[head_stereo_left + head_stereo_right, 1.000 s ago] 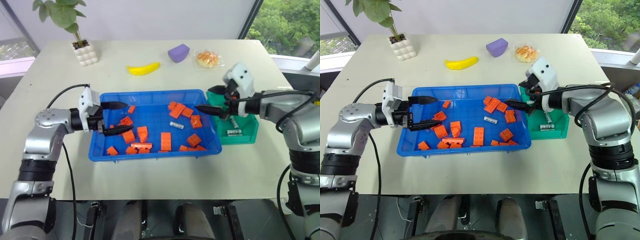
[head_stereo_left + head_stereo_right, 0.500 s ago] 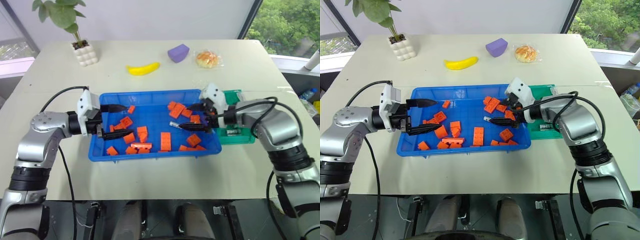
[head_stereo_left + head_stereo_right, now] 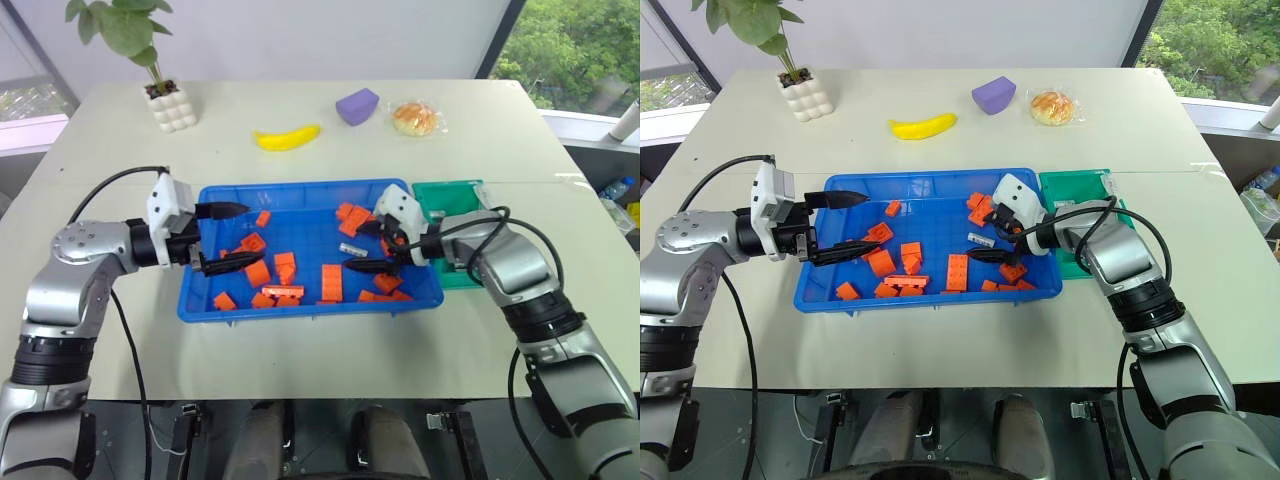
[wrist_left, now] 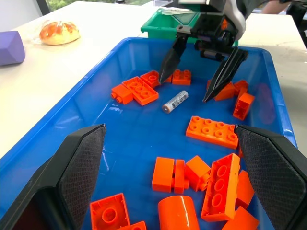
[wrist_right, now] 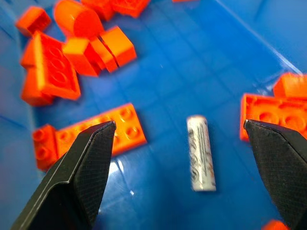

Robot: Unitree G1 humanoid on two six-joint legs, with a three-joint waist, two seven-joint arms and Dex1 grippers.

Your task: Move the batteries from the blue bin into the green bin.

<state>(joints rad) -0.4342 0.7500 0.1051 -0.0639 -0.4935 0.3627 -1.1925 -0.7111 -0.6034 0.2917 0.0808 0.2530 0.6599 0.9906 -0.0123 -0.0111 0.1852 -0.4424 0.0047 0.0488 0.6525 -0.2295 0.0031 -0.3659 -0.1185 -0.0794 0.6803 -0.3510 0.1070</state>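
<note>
One battery (image 3: 352, 249), a small silver cylinder, lies on the floor of the blue bin (image 3: 300, 187) among orange bricks (image 3: 331, 281). My right gripper (image 3: 358, 247) is open and low inside the bin, one finger on each side of that battery (image 5: 200, 153), apart from it. The left wrist view shows the same battery (image 4: 175, 101) just below the right gripper (image 4: 184, 91). At the bin's left end my left gripper (image 3: 245, 236) is open over bricks, holding nothing. The green bin (image 3: 455, 192) sits against the blue bin's right side, partly hidden by my right arm.
Behind the bins lie a yellow banana (image 3: 287, 137), a purple block (image 3: 357, 105) and a bagged bun (image 3: 415, 118). A potted plant (image 3: 172, 108) stands at the far left. Bare tabletop stretches in front of the bins.
My right gripper has moved left and down, from the green bin's edge into the blue bin, and now straddles the battery. The left gripper has stayed put.
</note>
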